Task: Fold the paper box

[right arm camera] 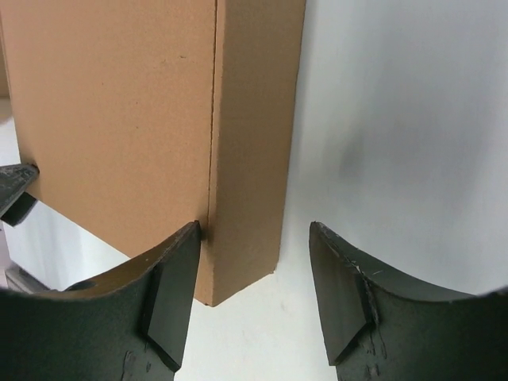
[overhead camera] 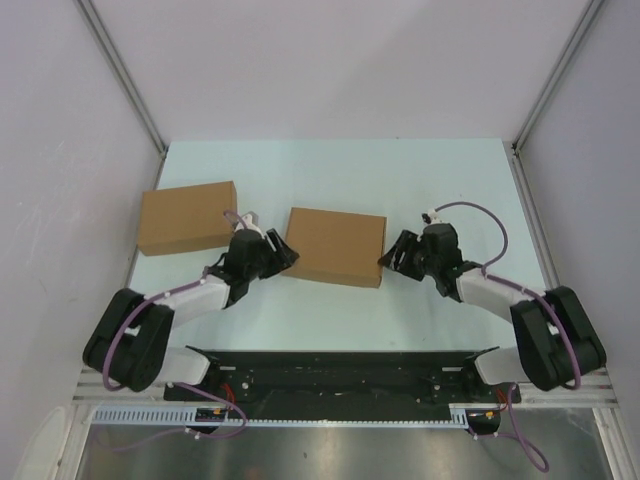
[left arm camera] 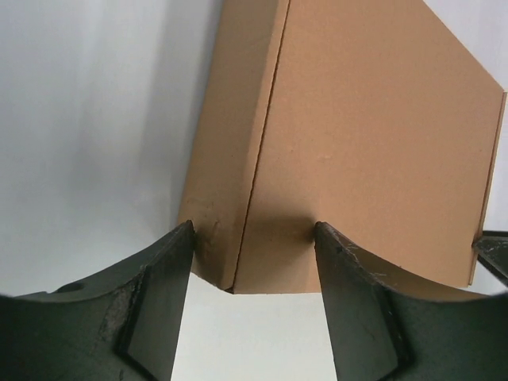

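Between my two tools lies the box (overhead camera: 335, 247), closed up flat on the bench (overhead camera: 330, 170). My left tool (left arm camera: 254, 230) is released, jaws straddling one corner. My right tool (right arm camera: 254, 228) is released too, one finger touching the opposite corner, the other apart. A second box (overhead camera: 187, 217) sits beyond my left tool.

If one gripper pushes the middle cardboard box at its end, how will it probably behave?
The paper box is probably light and would slide on the smooth table rather than tip, since it lies low and flat. Its thin cardboard walls may dent or flex under a hard squeeze. A push at one corner would likely turn it.
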